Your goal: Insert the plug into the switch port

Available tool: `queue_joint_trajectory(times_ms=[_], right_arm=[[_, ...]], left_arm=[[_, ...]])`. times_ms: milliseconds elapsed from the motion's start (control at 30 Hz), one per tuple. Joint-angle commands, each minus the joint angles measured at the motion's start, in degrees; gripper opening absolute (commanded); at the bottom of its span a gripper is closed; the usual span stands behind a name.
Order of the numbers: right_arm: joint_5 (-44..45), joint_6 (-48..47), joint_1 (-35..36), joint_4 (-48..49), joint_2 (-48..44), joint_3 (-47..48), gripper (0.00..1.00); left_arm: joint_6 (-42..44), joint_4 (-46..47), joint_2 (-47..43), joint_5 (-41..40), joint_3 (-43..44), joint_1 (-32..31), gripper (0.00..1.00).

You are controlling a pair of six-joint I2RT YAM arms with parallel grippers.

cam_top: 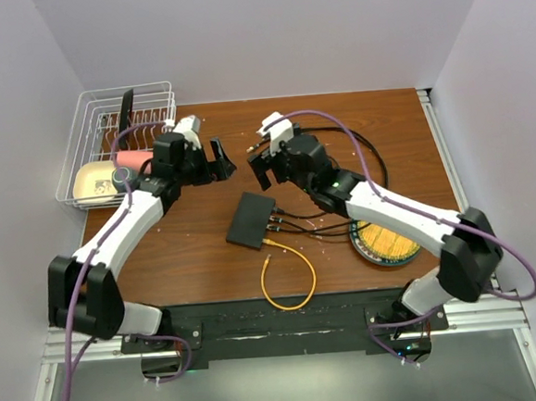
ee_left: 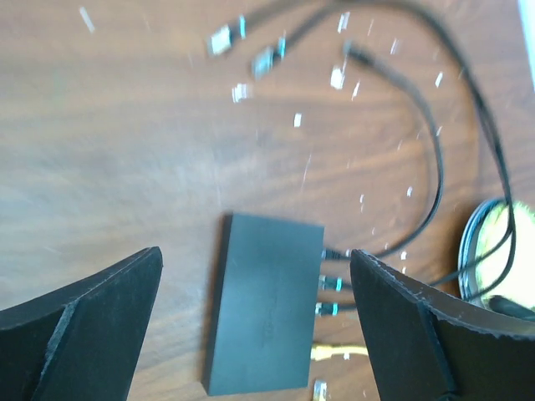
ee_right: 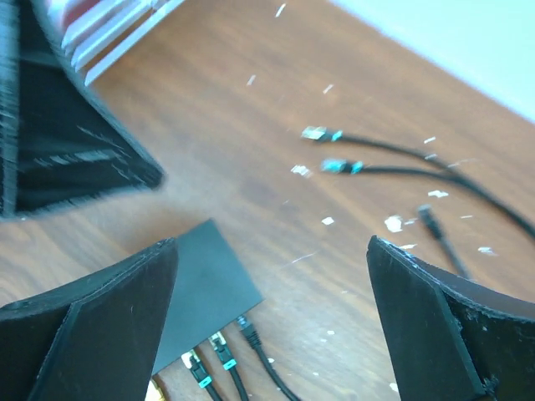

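Over the switch (cam_top: 251, 220), left gripper (ee_left: 255, 253) and right gripper (ee_right: 272, 242) gape empty. The yellow plug (cam_top: 268, 244) is already in its socket.

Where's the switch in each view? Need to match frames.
Top external: switch near centre of frame.
Left wrist: switch lower centre.
Right wrist: switch lower left, partly cut off.
Shared landmark: three black cables plugged into one edge.
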Motion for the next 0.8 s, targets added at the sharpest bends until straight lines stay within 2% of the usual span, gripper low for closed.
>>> queue_joint_trajectory(times_ms=[0,300,467,767], right_arm=[[5.65,0.64,-0.26,-2.98,-8.55,1.16,0.99],[11.1,3.0,-0.34,-11.07,-23.48,-0.33,0.99],[15.84,6.25,-0.34,-17.13,-26.75,-2.09,0.99],[20.34,11.26,-0.34,-19.07,-30.88,-6.13,0.99]], left_arm=[[4.78,-1.4,-6.43,-7.17,3.16,0.4,1.0],[8.04,3.7,-18.82,-11.22,-1.22,0.4,1.0],[10.06,6.16,-24.1,-14.03,-4.3,0.4,1.0],[10.41,6.95,-27.7,-20.18,-9.41,0.4,1.0]])
